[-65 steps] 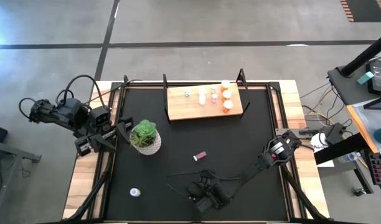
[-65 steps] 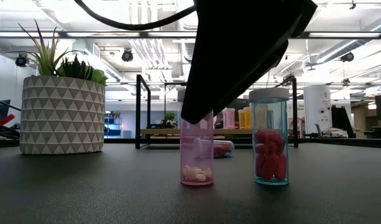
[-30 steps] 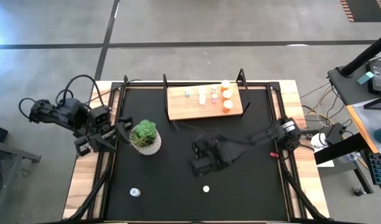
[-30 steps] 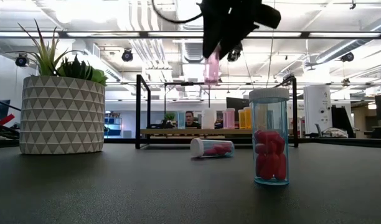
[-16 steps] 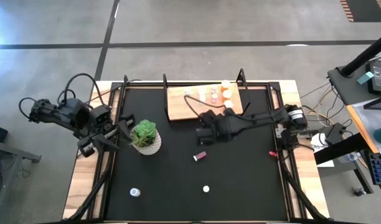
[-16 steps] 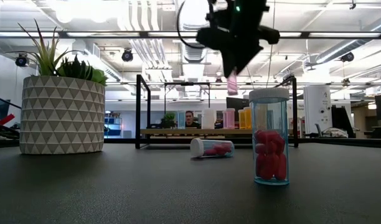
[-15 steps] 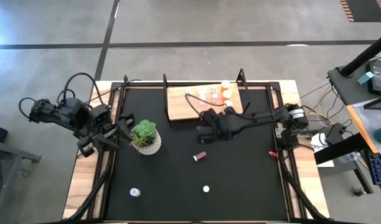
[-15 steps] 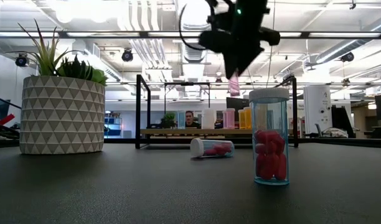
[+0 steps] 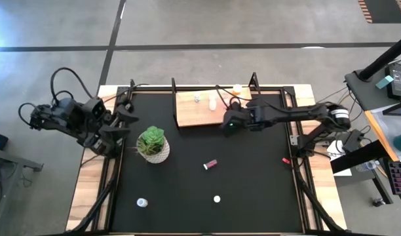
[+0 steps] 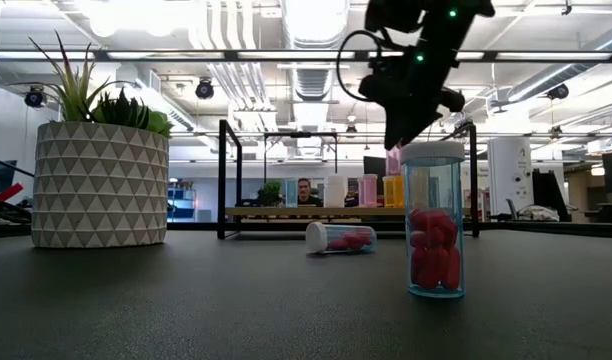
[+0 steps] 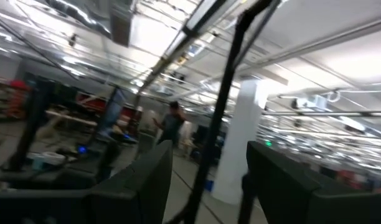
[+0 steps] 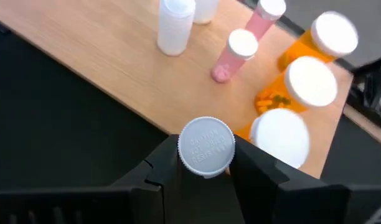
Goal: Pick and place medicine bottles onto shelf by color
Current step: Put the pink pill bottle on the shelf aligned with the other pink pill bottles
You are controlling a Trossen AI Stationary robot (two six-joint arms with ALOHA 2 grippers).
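My right gripper [image 9: 228, 123] is over the near edge of the light-wood shelf [image 9: 197, 113], shut on a pink medicine bottle with a white cap [image 12: 206, 146]. The bottle's pink body [image 10: 393, 160] shows below the fingers in the low view. On the shelf stand white [image 12: 175, 25], pink [image 12: 235, 55] and orange [image 12: 310, 82] bottles. On the black table a blue bottle [image 9: 211, 163] lies on its side, and two white-capped bottles [image 9: 217, 198] [image 9: 142, 202] stand upright. My left gripper [image 11: 209, 186] is at the table's left edge, open, pointing up into the room. My right gripper pinches the pink bottle between its two fingers, just below the white cap [image 12: 206, 163]. The fingers [image 12: 259, 171] slant down from the table's right. The bottle stands roughly upright, cap up, lifted clear above the shelf's near edge.
A green plant in a white patterned pot [image 9: 152, 144] stands left of the table's middle. The shelf's black upright frames [image 9: 254, 82] rise at its two ends. A tall bottle of red pills [image 10: 434, 220] stands close to the low camera.
My right gripper has carried the pink bottle from over the table's middle toward the far edge and the right, to the shelf's near edge, staying shut on it. My left gripper has risen a little and rolled at the table's left edge.
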